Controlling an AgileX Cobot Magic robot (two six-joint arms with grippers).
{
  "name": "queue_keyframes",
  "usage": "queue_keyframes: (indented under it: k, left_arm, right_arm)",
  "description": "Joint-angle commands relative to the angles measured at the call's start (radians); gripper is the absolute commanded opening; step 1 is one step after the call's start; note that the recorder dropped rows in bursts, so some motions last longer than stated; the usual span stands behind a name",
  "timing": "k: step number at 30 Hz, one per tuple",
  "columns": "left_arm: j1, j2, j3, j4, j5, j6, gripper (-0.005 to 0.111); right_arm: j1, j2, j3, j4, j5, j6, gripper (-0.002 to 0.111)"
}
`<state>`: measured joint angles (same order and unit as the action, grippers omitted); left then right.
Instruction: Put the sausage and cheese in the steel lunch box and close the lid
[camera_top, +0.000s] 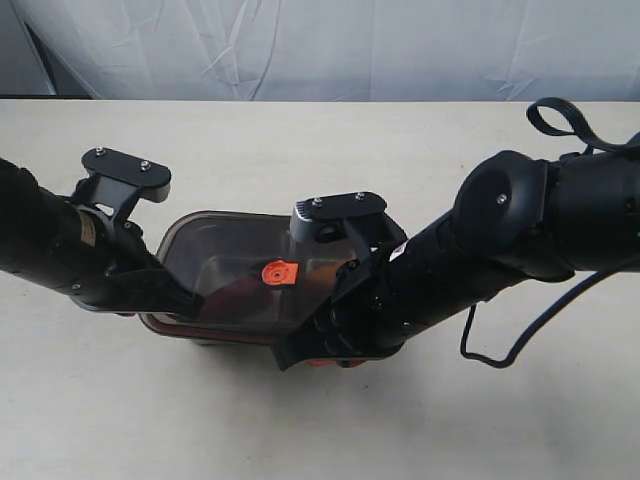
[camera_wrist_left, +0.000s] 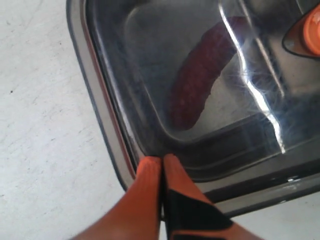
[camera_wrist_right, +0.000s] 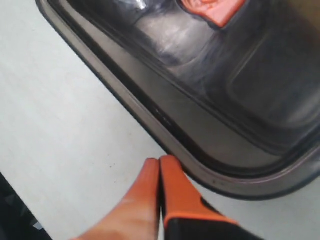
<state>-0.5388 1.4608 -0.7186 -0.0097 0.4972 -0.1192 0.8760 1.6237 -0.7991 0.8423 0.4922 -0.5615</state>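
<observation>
Resting my left pincer (camera_wrist_left: 161, 162), fingers pressed shut on nothing, at the rim of the lid (camera_wrist_left: 100, 105), I see the sausage (camera_wrist_left: 200, 75) only dimly through that smoky cover inside the steel lunch box (camera_wrist_left: 145, 60), while my right pincer (camera_wrist_right: 159, 162), likewise closed empty, sits beside the lid's edge.

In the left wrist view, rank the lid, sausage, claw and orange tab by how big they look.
1. lid, filling most of the frame.
2. left claw and sausage: close, and the claw's nearness makes it unsure.
3. orange tab, partly cut off.
</observation>
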Motion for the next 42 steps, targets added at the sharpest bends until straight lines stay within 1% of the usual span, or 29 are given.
queue_keyframes:
  k: [1, 3, 6, 8, 9, 11, 12, 21, 30, 36, 42]
  left_arm:
    - [-0.001, -0.045, -0.011, 0.015, -0.008, 0.0, 0.0]
    - [-0.001, -0.091, -0.011, 0.03, -0.005, 0.0, 0.0]
    - [0.001, -0.1, -0.011, 0.057, 0.014, -0.014, 0.0]
    - [0.001, -0.098, -0.011, 0.106, 0.052, -0.069, 0.0]
    - [0.001, -0.098, -0.011, 0.163, 0.076, -0.136, 0.0]
    - [0.001, -0.098, -0.011, 0.24, 0.11, -0.213, 0.0]
    - [0.001, -0.096, -0.011, 0.254, 0.13, -0.23, 0.0]
    - [0.001, -0.03, -0.011, 0.232, 0.127, -0.23, 0.0]
    - [-0.001, -0.03, -0.011, 0.176, 0.084, -0.182, 0.0]
    - [-0.001, -0.03, -0.011, 0.103, 0.071, -0.103, 0.0]
    - [-0.001, 0.018, -0.011, 0.103, 0.055, -0.103, 0.0]
  right_arm:
    - [-0.004, -0.002, -0.004, -0.01, -0.02, -0.001, 0.0]
    - [-0.028, -0.002, -0.004, -0.02, -0.031, 0.005, 0.0]
    - [-0.038, -0.002, -0.004, -0.044, -0.025, 0.02, 0.0]
    - [-0.038, -0.004, -0.004, -0.044, -0.025, 0.022, 0.0]
    - [-0.038, -0.004, -0.004, -0.05, -0.028, 0.022, 0.0]
    - [-0.038, -0.004, -0.004, -0.051, -0.036, 0.022, 0.0]
    - [-0.038, -0.004, -0.004, -0.056, -0.038, 0.022, 0.0]
    - [-0.038, -0.004, -0.004, -0.058, -0.086, 0.024, 0.0]
    - [-0.038, -0.004, -0.004, -0.068, -0.083, 0.024, 0.0]
    - [-0.038, -0.004, -0.004, -0.074, -0.083, 0.026, 0.0]
    - [-0.038, -0.004, -0.004, -0.074, -0.083, 0.026, 0.0]
